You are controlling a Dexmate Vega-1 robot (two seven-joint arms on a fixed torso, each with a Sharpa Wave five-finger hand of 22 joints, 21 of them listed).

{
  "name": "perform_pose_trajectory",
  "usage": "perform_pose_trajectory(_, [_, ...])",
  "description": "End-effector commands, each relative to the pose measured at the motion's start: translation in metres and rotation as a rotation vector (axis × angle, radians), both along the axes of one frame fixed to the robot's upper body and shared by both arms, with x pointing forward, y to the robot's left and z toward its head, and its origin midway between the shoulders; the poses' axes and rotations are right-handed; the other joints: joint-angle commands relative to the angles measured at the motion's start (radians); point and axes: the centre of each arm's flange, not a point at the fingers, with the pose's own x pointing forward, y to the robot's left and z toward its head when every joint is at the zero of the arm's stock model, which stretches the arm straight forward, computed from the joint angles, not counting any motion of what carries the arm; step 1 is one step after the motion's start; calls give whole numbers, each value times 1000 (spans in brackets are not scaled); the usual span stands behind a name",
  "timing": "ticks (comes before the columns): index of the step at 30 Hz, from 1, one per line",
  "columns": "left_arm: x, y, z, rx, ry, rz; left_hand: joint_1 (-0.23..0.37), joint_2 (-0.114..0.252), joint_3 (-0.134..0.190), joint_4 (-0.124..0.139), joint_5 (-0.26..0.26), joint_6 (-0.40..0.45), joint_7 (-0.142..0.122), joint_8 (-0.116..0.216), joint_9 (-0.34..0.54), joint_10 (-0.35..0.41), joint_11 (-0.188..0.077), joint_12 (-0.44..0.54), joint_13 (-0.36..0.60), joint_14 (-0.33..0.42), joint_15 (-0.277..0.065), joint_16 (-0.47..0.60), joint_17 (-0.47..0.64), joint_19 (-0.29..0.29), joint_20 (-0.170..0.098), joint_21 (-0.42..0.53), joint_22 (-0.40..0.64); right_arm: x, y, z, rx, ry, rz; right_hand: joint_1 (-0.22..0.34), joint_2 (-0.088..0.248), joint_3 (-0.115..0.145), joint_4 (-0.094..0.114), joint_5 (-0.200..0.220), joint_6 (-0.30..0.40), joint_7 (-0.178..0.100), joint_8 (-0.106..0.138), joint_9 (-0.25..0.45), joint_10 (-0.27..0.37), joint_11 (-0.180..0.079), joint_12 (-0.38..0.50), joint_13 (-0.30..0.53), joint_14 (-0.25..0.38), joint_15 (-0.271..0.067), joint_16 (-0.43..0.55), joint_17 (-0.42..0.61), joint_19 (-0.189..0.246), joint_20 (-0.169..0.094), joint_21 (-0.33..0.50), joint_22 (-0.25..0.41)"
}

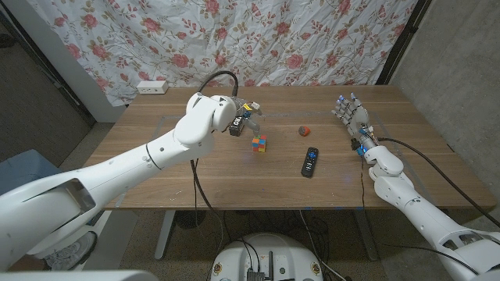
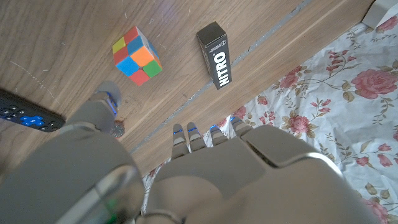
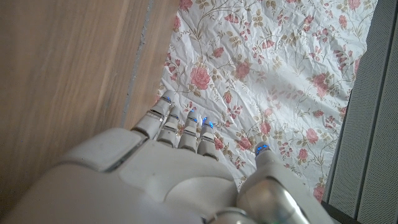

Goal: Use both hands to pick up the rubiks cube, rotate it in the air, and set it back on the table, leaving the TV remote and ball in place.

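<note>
The left arm (image 1: 117,168) sweeps in closest to the head camera, reaching across the counter (image 1: 234,183) toward the cube (image 1: 258,144), which sits on the wood near the middle, not yet lifted. By my reading the task has barely begun: no grasp, no turn in the air, no setting down; all of that is left. The cube has no long axis to speak of; in the left wrist view it (image 2: 136,55) rests flat with its faces turned at an angle to the wood grain, a corner toward the hand. The left hand (image 1: 247,114) hovers just behind the cube, fingers apart and holding nothing, beside a small black box (image 2: 215,55) lettered NITRO. The remote (image 1: 310,161) lies just to the cube's right, its long axis running roughly front to back, and the ball (image 1: 305,130) sits beyond it, apart from both. The right hand (image 1: 353,117) stands well off near the counter's right side, fingers spread and empty, so it has the longer reach to make.
</note>
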Motion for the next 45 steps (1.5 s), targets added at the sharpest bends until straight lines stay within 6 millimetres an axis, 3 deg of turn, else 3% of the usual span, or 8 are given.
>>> perform_pose_trajectory(1, [8,-16,-13,31,11,32,10,-5,-6,3,-4,-15,-2,-4,4,4,7,3,1,-11,-3,1,3,-34,2,3,4,-1,-1,-1,3,9,-10,-9,4,7,-1,-2,7,1,5,3,9,-2,3,1,6,4,7,-2,5,4,5,3])
perform_pose_trajectory(18, [18,-29,-31,42,25,56,19,-5,-15,4,-2,-22,2,3,4,19,8,12,0,-4,-1,7,3,-33,19,8,4,-2,1,-8,16,25,-15,-15,5,8,0,-4,7,6,4,3,10,0,3,1,5,6,8,-7,4,6,4,3])
perform_pose_trajectory(45, [52,-10,-40,104,53,3,40,-1,-21,3,-1,-30,-21,8,4,22,-18,13,0,6,-2,11,2,-37,18,8,4,-1,3,-5,28,27,-45,-19,6,12,-2,-6,7,8,3,3,10,2,2,0,4,6,9,-14,3,6,3,3])
